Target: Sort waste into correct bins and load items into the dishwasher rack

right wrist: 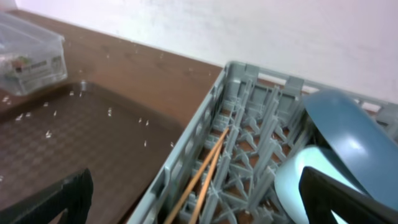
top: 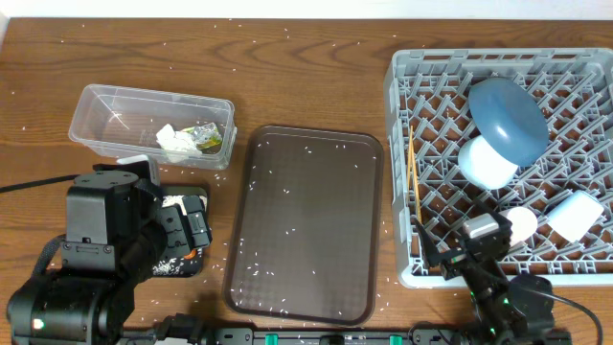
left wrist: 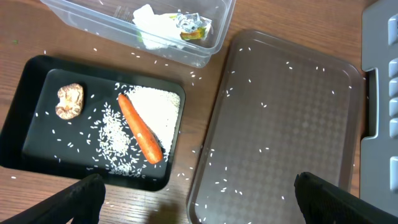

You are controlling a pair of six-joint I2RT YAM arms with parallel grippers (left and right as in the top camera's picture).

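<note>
The clear tub (top: 115, 105) holds the white tissue (top: 174, 142) and green-yellow wrapper (top: 206, 137); both show in the left wrist view (left wrist: 152, 28) (left wrist: 189, 25). The black bin (left wrist: 28, 112) holds the brown lump (left wrist: 69, 100), carrot (left wrist: 140, 129) and rice (left wrist: 158, 112). The grey rack (top: 402, 115) holds the blue plate (top: 508, 115), white bowl (top: 487, 161), two small cups (top: 522, 223) (top: 575, 216) and chopsticks (top: 414, 177). My left gripper (left wrist: 205, 205) is open and empty over the gap between bin and tray. My right gripper (right wrist: 199, 205) is open and empty over the rack's near-left edge, above the chopsticks (right wrist: 205, 168).
The dark brown serving tray (top: 306, 225) lies between the bins and the rack, with loose rice grains on it and on the wooden table around it. My left arm (top: 105, 240) covers most of the black bin from above.
</note>
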